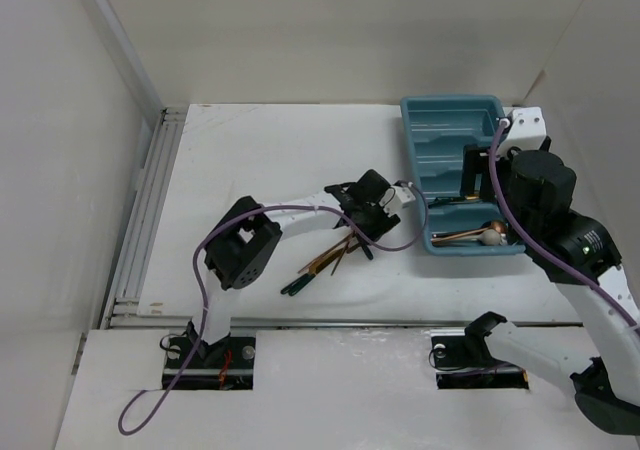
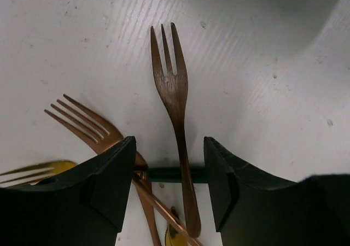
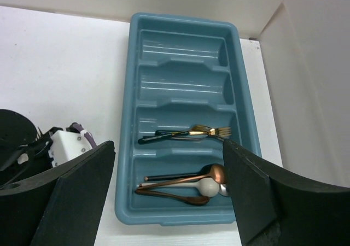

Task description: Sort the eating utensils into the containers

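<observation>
While left hand (image 2: 169,145) straddles fork (image 2: 175,106), tines point straight ahead.

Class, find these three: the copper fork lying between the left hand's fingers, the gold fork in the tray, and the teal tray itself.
copper fork (image 2: 170,87), left wrist view, base of its tines.
gold fork (image 3: 212,130), right wrist view, its tines.
tray (image 3: 180,23), right wrist view, far rim.

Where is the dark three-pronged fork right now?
The fork lies on the table between the fingers of the left gripper in the left wrist view, a copper fork beside it.
</observation>
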